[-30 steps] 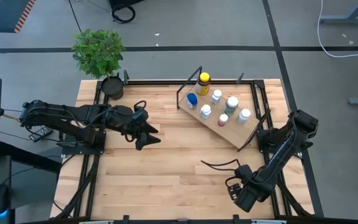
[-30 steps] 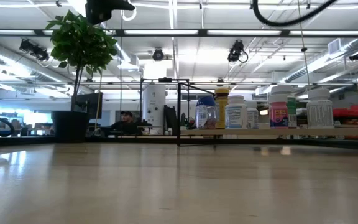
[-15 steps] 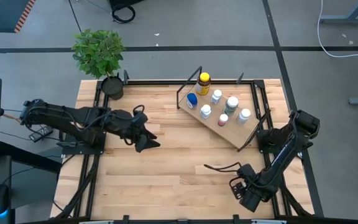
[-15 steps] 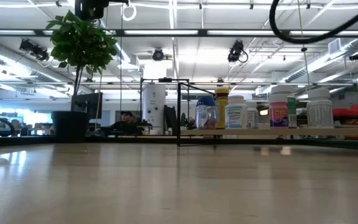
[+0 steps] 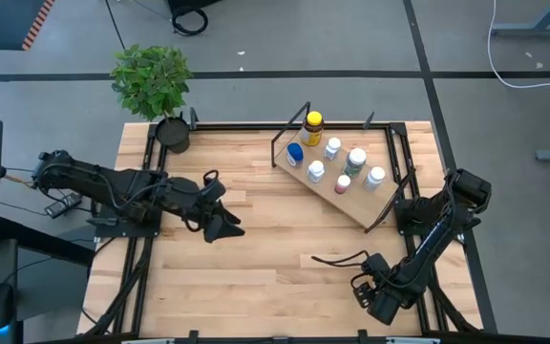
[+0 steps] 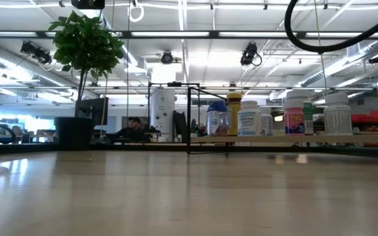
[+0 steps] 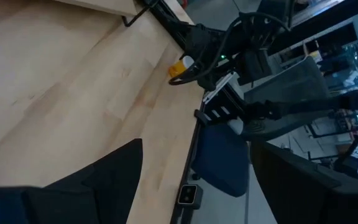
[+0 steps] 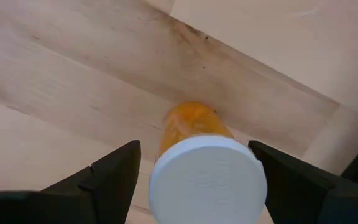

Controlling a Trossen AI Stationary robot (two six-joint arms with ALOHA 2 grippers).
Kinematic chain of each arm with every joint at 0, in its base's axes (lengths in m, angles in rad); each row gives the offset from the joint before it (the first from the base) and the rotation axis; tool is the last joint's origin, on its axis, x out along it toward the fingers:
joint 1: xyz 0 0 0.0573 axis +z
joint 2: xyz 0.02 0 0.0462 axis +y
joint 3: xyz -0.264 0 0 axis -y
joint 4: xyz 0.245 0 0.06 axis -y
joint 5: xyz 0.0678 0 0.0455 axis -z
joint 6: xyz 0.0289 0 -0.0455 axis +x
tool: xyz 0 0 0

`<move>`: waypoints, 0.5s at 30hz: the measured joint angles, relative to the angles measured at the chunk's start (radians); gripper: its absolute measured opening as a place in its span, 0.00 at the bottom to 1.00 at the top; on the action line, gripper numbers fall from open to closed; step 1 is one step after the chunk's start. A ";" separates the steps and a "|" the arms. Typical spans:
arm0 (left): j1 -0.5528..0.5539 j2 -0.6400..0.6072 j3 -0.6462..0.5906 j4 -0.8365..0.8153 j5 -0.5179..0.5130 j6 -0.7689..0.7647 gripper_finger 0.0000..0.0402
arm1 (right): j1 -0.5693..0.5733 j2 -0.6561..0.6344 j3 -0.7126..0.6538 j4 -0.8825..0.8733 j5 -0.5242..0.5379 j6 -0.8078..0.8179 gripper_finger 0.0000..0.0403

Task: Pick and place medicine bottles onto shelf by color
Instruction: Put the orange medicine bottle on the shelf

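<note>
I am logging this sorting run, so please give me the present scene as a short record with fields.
shelf: tilted board at the far right of the table, seven bottles standing on it
left gripper: open, empty, above bare table left of centre
right gripper: near the table's front right edge
orange bottle: white-capped, directly in front of the right gripper; grip cannot be judged

A leafy green plant (image 5: 151,79) in a black pot (image 5: 172,134) stands at the far left corner of the light wooden plank table (image 5: 256,258). Beyond the table lies grey floor (image 5: 55,38) crossed by dark lines, with a black cable (image 5: 191,19) coiled on it.
</note>
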 joint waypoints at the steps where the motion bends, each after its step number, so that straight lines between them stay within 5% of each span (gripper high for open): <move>1: 0.000 0.000 0.000 0.000 0.000 0.000 0.75 | 0.000 0.000 0.000 0.000 -0.001 0.000 0.75; 15: 0.001 0.000 0.000 -0.006 -0.004 0.000 0.75 | 0.000 0.000 0.039 -0.001 -0.003 -0.069 0.57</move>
